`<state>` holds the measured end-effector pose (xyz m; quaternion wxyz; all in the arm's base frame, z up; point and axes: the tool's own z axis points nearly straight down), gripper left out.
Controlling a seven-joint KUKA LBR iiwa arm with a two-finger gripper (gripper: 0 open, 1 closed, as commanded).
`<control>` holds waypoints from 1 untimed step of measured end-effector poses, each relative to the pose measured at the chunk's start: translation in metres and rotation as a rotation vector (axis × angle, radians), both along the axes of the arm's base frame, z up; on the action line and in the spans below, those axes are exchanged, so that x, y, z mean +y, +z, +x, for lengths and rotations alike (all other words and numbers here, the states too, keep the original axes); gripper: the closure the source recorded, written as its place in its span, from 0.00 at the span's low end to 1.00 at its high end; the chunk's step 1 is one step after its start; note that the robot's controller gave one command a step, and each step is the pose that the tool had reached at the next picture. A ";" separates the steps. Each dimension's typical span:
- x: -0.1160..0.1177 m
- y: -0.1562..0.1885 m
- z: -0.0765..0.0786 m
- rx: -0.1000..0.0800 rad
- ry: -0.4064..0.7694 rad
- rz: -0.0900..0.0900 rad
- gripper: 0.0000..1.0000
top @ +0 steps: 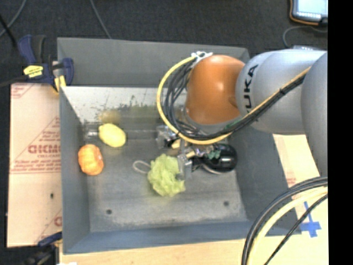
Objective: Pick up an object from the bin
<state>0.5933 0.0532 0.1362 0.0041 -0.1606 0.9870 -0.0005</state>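
Observation:
My gripper [182, 162] hangs low in the middle of the bin, under the arm's orange cover. It is right at the upper right edge of a pale green, fluffy bath sponge [164, 176] with a thin cord loop trailing to its left. Whether it touches the sponge I cannot tell. A glossy black rounded object [222, 158] lies just to the right of the gripper, partly hidden by the arm.
A yellow lemon [112, 135] lies by the bin's back left wall. An orange pumpkin-shaped toy [90, 159] sits just below it against the left wall. The arm and its cables cover the back right part of the bin.

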 end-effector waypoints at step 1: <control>0.004 -0.005 -0.002 0.000 0.012 0.000 0.00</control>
